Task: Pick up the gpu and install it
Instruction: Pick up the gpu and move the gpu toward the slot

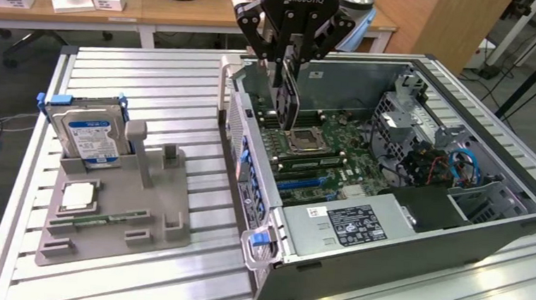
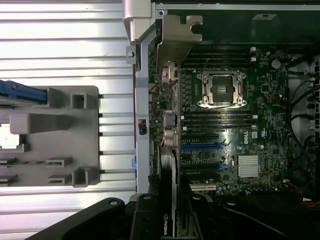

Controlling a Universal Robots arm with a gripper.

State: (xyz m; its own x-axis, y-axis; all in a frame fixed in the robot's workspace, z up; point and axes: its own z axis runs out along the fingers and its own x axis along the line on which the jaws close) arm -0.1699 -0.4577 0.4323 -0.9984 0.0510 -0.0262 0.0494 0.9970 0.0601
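Gpu (image 1: pixel 288 98) hangs on edge, gripped from above. Slatted table (image 1: pixel 160 79) carries an open computer case (image 1: pixel 491 201) lying on its side, with the motherboard (image 1: pixel 343 152) inside. The card sits over the board near the case's rear wall and is not seated, by my reading.

End effector (image 1: pixel 288 66) is closed on the card's upper edge, fingers pinching both flat faces. In the wrist view the card is edge-on, with its metal bracket (image 2: pixel 177 37) at the far end.

Judgement: light and stiff, but fragile, being a thin board with exposed parts and a contact edge. Grip the faces near mid-length. The smooth face may slip, so avoid twisting.
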